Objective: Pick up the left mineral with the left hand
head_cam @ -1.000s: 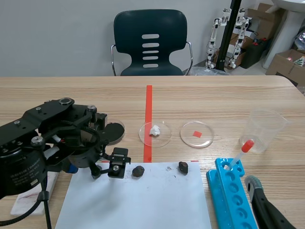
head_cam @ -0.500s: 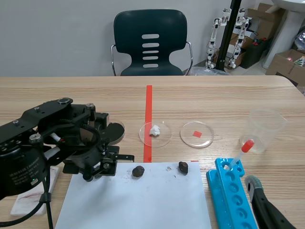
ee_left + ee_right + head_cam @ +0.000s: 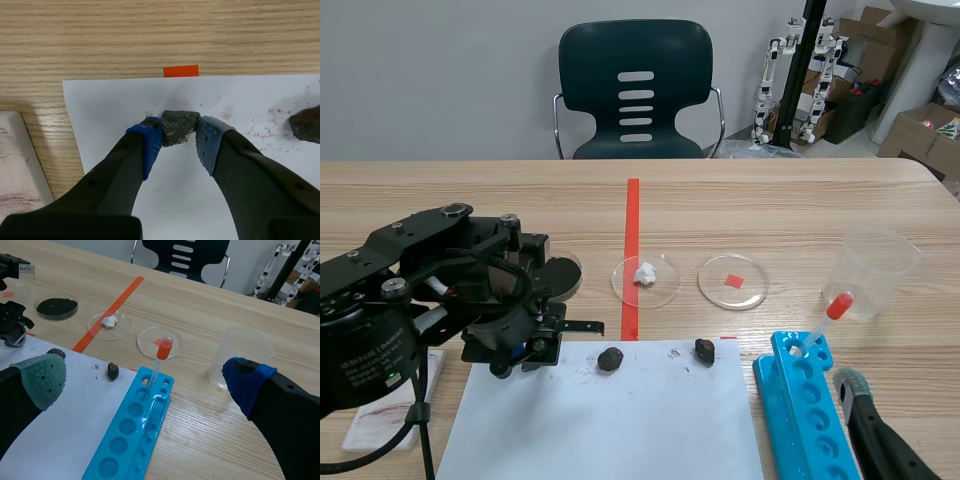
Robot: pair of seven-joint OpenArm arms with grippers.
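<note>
My left gripper [image 3: 178,136] is shut on the left mineral [image 3: 179,125], a dark grey lump pinched between the blue pads near the corner of the white paper [image 3: 190,200]. In the scene view the left gripper [image 3: 525,350] covers this mineral at the paper's [image 3: 610,420] left end. A second mineral [image 3: 306,123] lies to the right of the fingers, and it shows again as a second mineral [image 3: 610,359] with a third one [image 3: 704,350] further right. My right gripper [image 3: 145,382] stands open over the table's right side, nothing between its fingers.
A blue tube rack [image 3: 810,410] with a red-bulbed pipette [image 3: 823,322] and a clear beaker [image 3: 880,272] stand at the right. Three petri dishes sit behind the paper: black [image 3: 560,275], white lump [image 3: 645,278], red square [image 3: 732,281]. A white pad [image 3: 15,160] lies left of the paper.
The left gripper's fingers have shut on the left mineral. The gripper has also shifted a little to the left over the paper's left end.
</note>
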